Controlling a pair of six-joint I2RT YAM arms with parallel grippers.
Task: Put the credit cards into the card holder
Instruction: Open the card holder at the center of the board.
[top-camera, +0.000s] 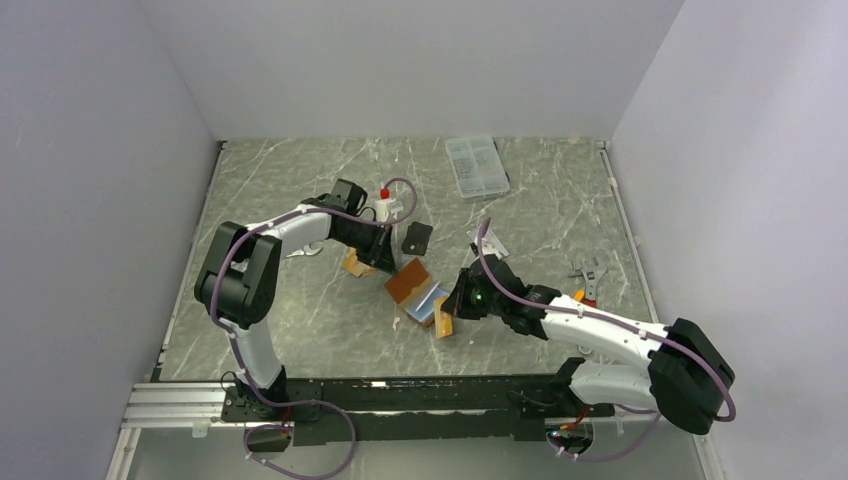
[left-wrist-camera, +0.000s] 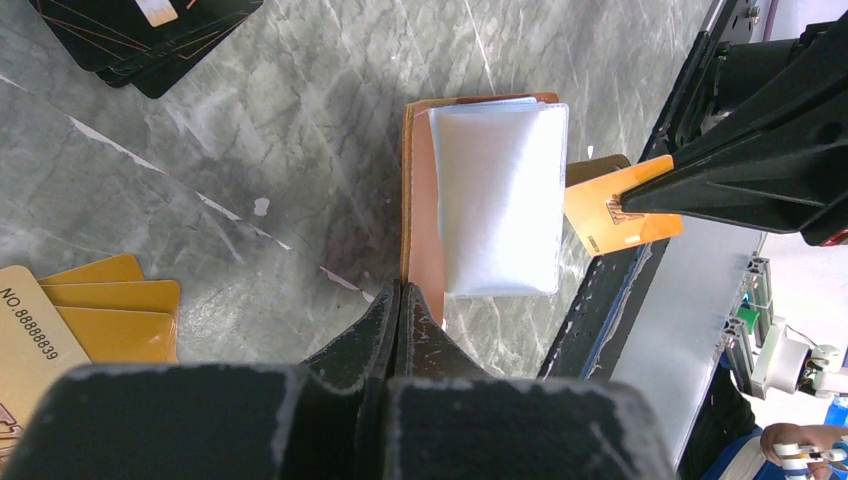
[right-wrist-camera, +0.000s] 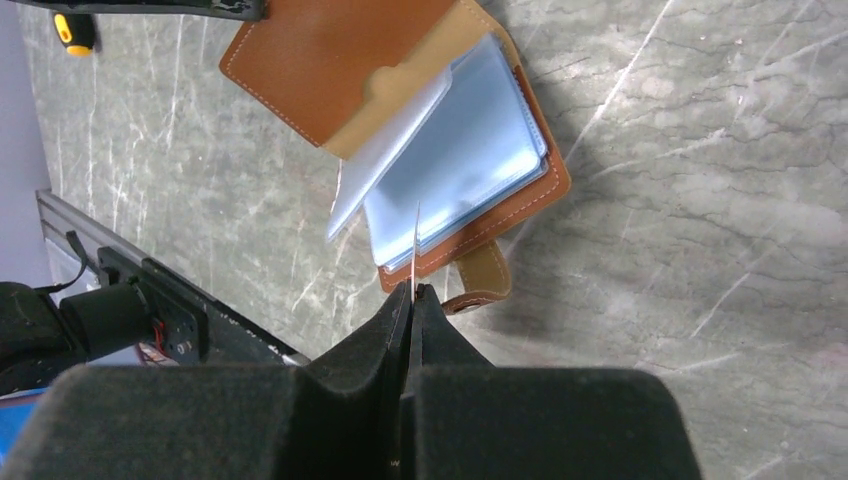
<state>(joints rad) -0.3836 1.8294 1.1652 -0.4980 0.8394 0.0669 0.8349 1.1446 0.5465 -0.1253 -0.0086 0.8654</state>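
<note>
Card holder (top-camera: 410, 283) lies open mid-bench, a bit toward the near edge. Our left gripper (left-wrist-camera: 398, 292) is pinched tight on its leather cover, we reckon to hold the pockets spread. Our right gripper (right-wrist-camera: 413, 292) is clamped on an orange-tan card (left-wrist-camera: 595, 220), edge-on at the pockets, lined up to slide in. Spare cards (left-wrist-camera: 110, 300) lie just beyond, toward the far edge.

The grey marbled bench (top-camera: 300, 330) carries an open brown card holder (top-camera: 418, 292) near its middle. Just left of the holder lies a small fan of orange-tan cards (top-camera: 354, 264), just beyond it black cards (top-camera: 416, 237), and beyond and to its right a silver-grey card (top-camera: 492, 243). A clear compartment box (top-camera: 477, 165) lies far beyond the holder, and a small metal wrench (top-camera: 588, 278) well to its right.
</note>
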